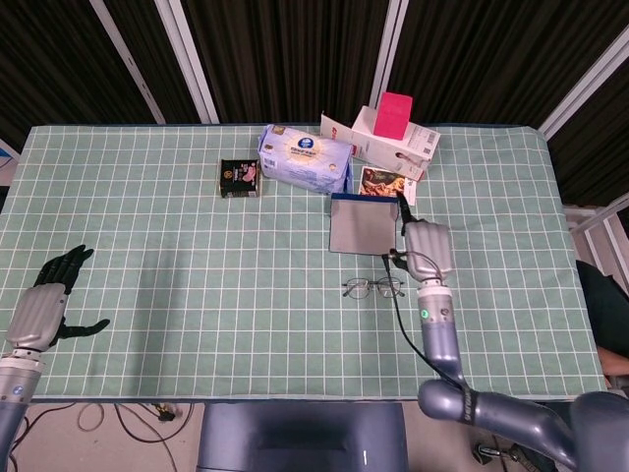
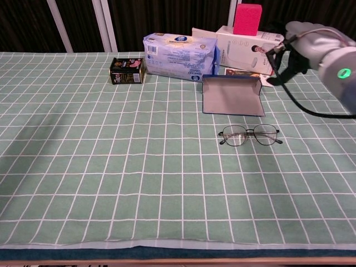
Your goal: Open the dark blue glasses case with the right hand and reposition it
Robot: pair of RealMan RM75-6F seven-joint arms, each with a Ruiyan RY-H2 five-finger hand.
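Note:
The dark blue glasses case (image 1: 364, 224) (image 2: 232, 95) lies open and flat on the green checked cloth, its grey inside facing up. My right hand (image 1: 425, 241) (image 2: 308, 41) hangs just right of the case and holds nothing; one dark finger (image 1: 402, 210) points toward the case's right edge, apart from it. A pair of thin-framed glasses (image 1: 373, 287) (image 2: 250, 134) lies on the cloth in front of the case. My left hand (image 1: 44, 310) rests open at the front left edge, far from everything, and shows only in the head view.
Behind the case lie a blue-and-white tissue pack (image 1: 305, 157) (image 2: 179, 56), a small black box (image 1: 239, 178) (image 2: 127, 70), a white carton (image 1: 396, 146) (image 2: 247, 41) topped by a pink block (image 1: 393, 115) (image 2: 247, 11), and a picture card (image 1: 381, 183).

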